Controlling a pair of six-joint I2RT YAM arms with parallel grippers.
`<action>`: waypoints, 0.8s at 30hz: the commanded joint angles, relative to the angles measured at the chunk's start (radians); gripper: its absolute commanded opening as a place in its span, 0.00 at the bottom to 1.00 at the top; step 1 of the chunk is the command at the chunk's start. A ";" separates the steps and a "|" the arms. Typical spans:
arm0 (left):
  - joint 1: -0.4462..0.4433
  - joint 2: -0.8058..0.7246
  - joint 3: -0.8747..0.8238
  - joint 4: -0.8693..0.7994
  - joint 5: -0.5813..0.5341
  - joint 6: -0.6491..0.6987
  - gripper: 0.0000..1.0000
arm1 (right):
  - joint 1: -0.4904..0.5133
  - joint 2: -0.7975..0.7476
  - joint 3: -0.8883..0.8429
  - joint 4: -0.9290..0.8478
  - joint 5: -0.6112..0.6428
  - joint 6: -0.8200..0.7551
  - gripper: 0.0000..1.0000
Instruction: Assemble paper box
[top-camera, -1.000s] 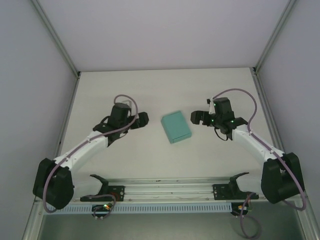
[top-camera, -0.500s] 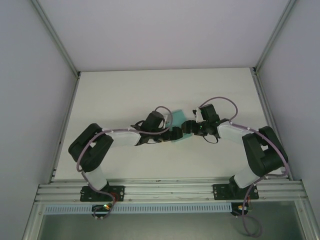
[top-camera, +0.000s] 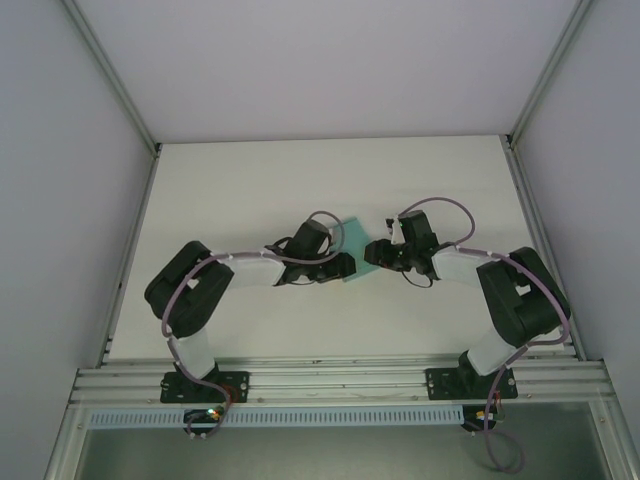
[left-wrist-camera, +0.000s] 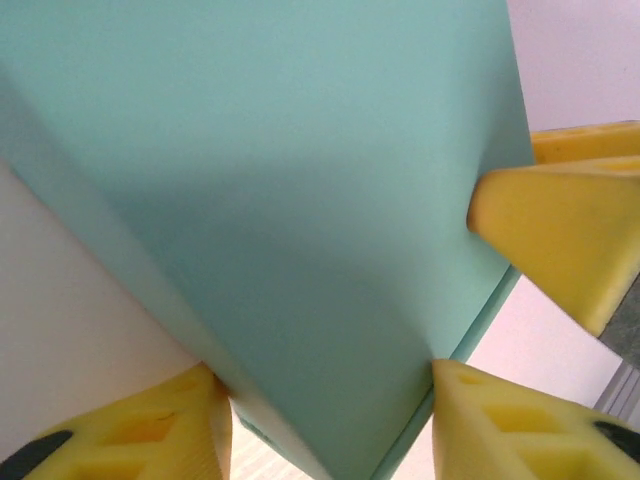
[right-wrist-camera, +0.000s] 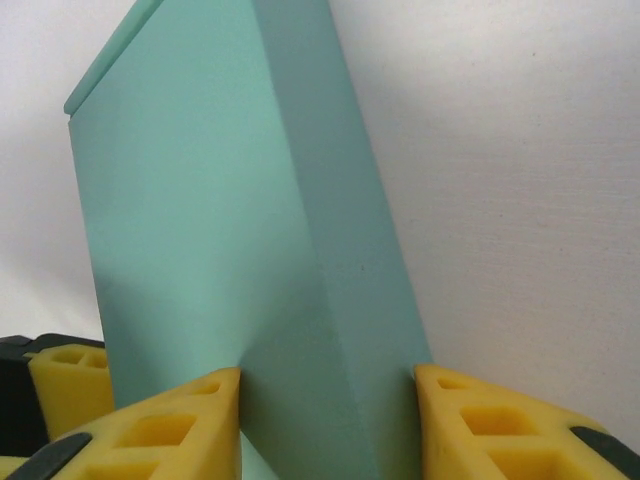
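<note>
The left fingers (top-camera: 345, 266) reach in from the left of the paper box (top-camera: 353, 231), which sits near the middle of the table (top-camera: 250, 180). In the left wrist view their yellow pads (left-wrist-camera: 160, 430) stand one on each side of the box's near end. Both touch the card, so they look clamped on it. The right fingers (top-camera: 376, 252) meet the same box from the right. In the right wrist view they press against two opposite faces and grip it as well.

The step appears to be squaring up or closing the box between the two arms. To do it well, each pair should probably squeeze only enough to hold, since thin card would likely dent or bow under hard pressure. The arms ought to move together so the box is not twisted. Any flap is best pressed along its crease rather than mid-panel.

The box is teal-green, matt and plain, with flat faces and crisp, straight edges. It reads as a folded-up rectangular box, not a flat sheet. A thin lip shows along its upper edge in the right wrist view. No dents are visible. Whether every end is closed cannot be told.
</note>
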 joint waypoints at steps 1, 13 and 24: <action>-0.023 0.030 0.046 0.017 -0.005 0.042 0.37 | 0.068 0.049 -0.031 -0.002 -0.171 0.072 0.31; -0.017 0.024 0.046 -0.036 -0.012 0.047 0.00 | 0.064 0.038 -0.006 -0.070 -0.137 0.035 0.35; -0.004 -0.073 0.025 -0.166 -0.082 0.091 0.40 | 0.017 -0.053 0.082 -0.250 -0.041 -0.054 0.60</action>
